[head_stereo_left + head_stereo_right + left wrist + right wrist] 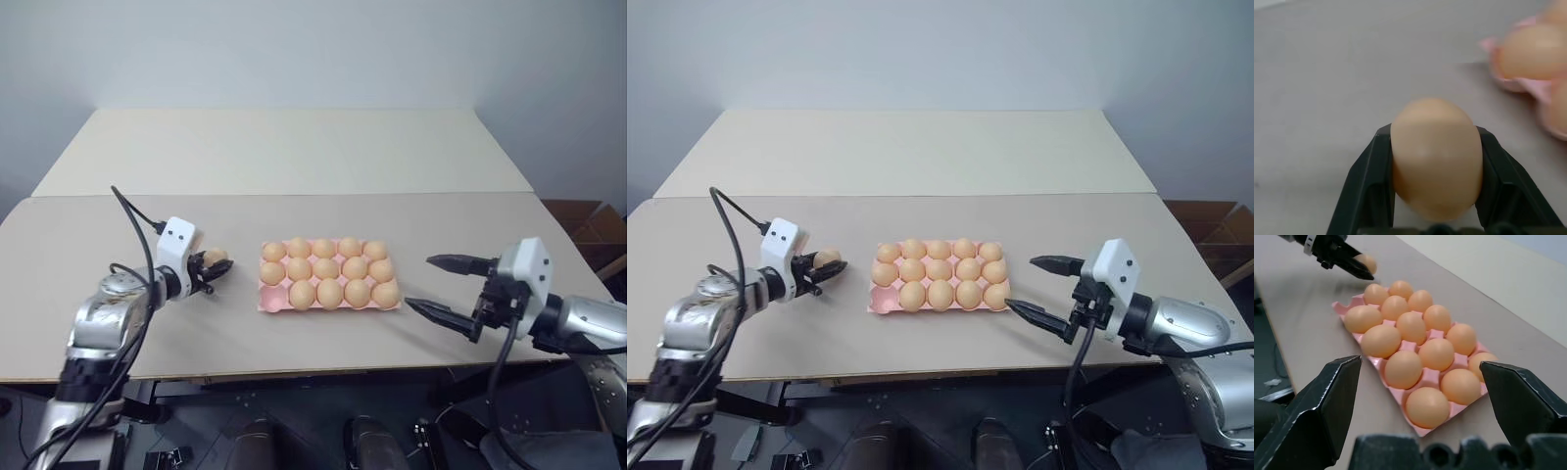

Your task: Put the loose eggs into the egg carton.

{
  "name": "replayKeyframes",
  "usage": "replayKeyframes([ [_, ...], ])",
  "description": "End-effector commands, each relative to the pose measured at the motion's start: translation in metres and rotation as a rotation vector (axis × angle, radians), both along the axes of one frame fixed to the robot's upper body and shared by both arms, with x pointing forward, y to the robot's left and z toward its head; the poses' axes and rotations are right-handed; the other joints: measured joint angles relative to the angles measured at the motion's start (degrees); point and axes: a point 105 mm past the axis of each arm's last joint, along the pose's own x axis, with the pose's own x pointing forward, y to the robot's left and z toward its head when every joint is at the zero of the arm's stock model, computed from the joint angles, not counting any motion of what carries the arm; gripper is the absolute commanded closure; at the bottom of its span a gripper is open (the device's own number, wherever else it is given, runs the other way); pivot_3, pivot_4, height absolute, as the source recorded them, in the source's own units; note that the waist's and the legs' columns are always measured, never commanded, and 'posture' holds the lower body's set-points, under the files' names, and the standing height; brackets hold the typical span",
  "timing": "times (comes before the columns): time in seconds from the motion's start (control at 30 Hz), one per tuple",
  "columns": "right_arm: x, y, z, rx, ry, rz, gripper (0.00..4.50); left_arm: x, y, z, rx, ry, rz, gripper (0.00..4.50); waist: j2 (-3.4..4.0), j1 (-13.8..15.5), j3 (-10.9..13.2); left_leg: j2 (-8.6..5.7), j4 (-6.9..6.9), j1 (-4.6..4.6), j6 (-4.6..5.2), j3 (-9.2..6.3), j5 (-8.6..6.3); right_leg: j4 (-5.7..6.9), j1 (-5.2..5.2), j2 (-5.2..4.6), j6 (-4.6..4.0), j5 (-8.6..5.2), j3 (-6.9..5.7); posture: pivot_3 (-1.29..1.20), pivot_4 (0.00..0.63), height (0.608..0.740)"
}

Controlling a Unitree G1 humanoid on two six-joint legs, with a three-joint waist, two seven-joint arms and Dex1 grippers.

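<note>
Bench [294,157]: bore the carton centrally, within both arms' reach.
Egg carton [277,305]: one near-left cup vacant, fourteen filled.
Right hand [438,286]: spread, idle beside the carton.
Left hand [214,270]: pinching the egg [1436,155], left of the carton.

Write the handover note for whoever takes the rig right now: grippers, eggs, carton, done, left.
Left gripper: shut on the last loose egg, just left of the egg carton.
Right gripper: open, empty, at the carton's right end.
Done: fourteen eggs sit in the carton.
Left: one cup stays empty, the near-left corner cup. Carry the held egg there and release it.
</note>
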Motion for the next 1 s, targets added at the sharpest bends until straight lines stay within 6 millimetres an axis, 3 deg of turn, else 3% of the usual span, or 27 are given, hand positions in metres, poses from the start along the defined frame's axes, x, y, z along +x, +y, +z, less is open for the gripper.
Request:
replayKeyframes([
  [0.03, -0.015, 0.004, 0.014, -0.001, -0.047, 0.114, 0.00, -0.027, -0.029, 0.025, -0.018, -0.064, -0.279, 2.80, 0.00, 0.2, 0.0, 0.00, 0.01, 0.02, 0.00, -0.01, 0.00, 0.01, 0.03, -0.01, -0.01, -0.01, -0.01, 0.00, 0.150, 0.740],
  [0.2, -0.014, 0.003, 0.012, -0.012, -0.046, 0.122, 0.00, -0.050, -0.050, 0.025, -0.056, -0.048, -0.486, 2.80, 0.01, 0.3, 0.0, 0.00, 0.09, 0.05, 0.00, 0.02, 0.00, 0.02, 0.05, 0.00, 0.04, -0.05, 0.01, 0.00, 0.150, 0.740],
  [0.47, -0.011, 0.003, 0.011, -0.028, -0.063, 0.084, 0.00, -0.038, -0.072, 0.004, -0.009, -0.049, -0.502, 2.80, 0.00, 0.4, 0.0, -0.04, 0.08, 0.00, 0.01, 0.01, 0.00, -0.01, 0.04, 0.01, 0.04, -0.03, 0.01, 0.00, 0.150, 0.740],
  [0.67, -0.012, 0.002, 0.012, -0.030, -0.069, 0.068, 0.00, -0.038, -0.078, 0.006, -0.010, -0.057, -0.513, 0.84, 0.00, 0.3, 0.0, -0.02, 0.07, 0.01, 0.01, -0.01, 0.00, 0.00, 0.02, 0.03, 0.05, -0.03, 0.02, 0.00, 0.150, 0.740],
  [0.73, -0.012, 0.002, 0.012, -0.030, -0.071, 0.065, 0.00, -0.039, -0.074, 0.013, 0.010, -0.085, -0.506, 0.12, 0.00, 0.3, 0.0, -0.02, 0.06, 0.00, 0.01, -0.01, 0.00, 0.00, 0.02, 0.03, 0.04, -0.03, 0.02, 0.00, 0.150, 0.740],
  [0.77, -0.012, 0.002, 0.012, -0.029, -0.072, 0.062, 0.00, -0.040, -0.071, 0.017, 0.013, -0.099, -0.500, 0.03, 0.00, 0.3, 0.0, -0.02, 0.07, 0.00, 0.01, -0.01, 0.00, 0.00, 0.01, 0.03, 0.04, -0.03, 0.02, 0.00, 0.150, 0.740],
  [0.87, -0.013, 0.002, 0.012, -0.029, -0.073, 0.057, 0.00, -0.044, -0.049, 0.035, -0.004, -0.157, -0.458, 0.03, 0.00, 0.1, 0.0, -0.01, 0.07, 0.00, 0.01, -0.02, 0.00, 0.00, 0.01, 0.03, 0.05, -0.04, 0.02, 0.00, 0.150, 0.740],
  [1.0, -0.013, 0.002, 0.010, -0.026, -0.070, 0.054, 0.00, -0.050, 0.002, 0.049, -0.002, -0.188, -0.311, 0.03, 0.00, -0.3, 0.0, 0.05, 0.02, 0.03, 0.01, -0.02, 0.00, 0.02, -0.02, 0.05, 0.03, -0.06, 0.01, 0.00, 0.150, 0.740],
])
